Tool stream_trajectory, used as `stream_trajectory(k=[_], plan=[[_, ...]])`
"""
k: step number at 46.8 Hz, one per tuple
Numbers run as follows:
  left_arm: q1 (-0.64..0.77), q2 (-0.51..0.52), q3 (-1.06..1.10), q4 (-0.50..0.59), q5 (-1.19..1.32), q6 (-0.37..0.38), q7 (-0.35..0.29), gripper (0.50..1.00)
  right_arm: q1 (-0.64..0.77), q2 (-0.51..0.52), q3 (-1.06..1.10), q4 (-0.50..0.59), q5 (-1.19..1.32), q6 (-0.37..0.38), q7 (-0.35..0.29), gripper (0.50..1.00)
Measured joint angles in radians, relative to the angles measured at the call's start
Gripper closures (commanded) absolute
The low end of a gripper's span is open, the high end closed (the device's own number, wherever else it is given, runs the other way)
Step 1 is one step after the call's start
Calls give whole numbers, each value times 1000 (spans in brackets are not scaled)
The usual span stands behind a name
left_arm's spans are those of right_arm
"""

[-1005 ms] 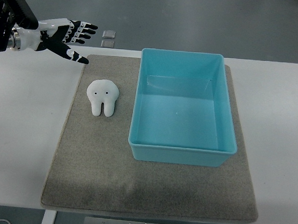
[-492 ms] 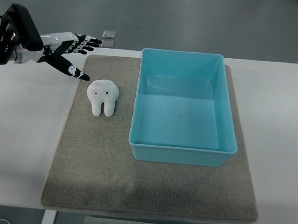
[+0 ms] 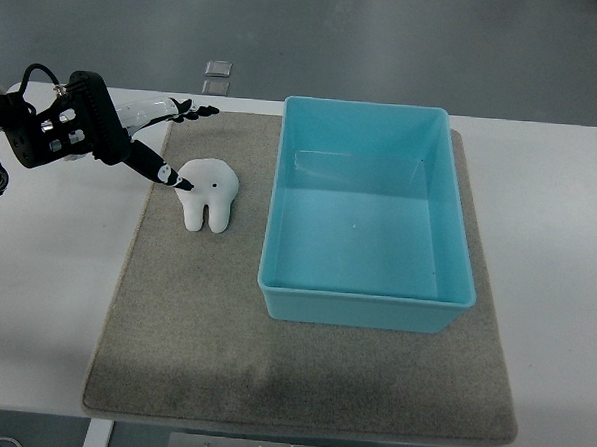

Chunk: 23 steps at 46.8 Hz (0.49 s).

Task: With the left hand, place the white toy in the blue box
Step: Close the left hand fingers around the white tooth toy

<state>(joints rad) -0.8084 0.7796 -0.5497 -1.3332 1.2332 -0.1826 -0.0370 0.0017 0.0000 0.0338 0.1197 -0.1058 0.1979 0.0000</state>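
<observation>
A white tooth-shaped toy [image 3: 208, 193] with two black dot eyes lies flat on the grey mat [image 3: 203, 319], just left of the blue box [image 3: 364, 219]. The box is open-topped with nothing inside. My left hand [image 3: 178, 142] reaches in from the left edge, fingers spread and holding nothing. Its thumb tip rests at the toy's upper left edge, and the other fingers [image 3: 189, 110] stretch out above the toy, clear of it. The right arm is out of view.
The mat lies on a white table [image 3: 46, 270]. Two small pale squares [image 3: 216, 76] lie on the floor beyond the table's far edge.
My left hand has moved down and to the right, from beyond the mat's far left corner to the toy, with its thumb now at the toy's edge. The toy and box stayed put.
</observation>
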Motion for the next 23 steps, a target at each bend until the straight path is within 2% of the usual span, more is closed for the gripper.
stream_trajectory(k=[10,23], plan=[[2,-36,26,7,92,24,5,508,0,0,0,0,0,0,0,564],[5,-66,95,23,178,143,9,521,0,0,0,0,0,0,0,564]])
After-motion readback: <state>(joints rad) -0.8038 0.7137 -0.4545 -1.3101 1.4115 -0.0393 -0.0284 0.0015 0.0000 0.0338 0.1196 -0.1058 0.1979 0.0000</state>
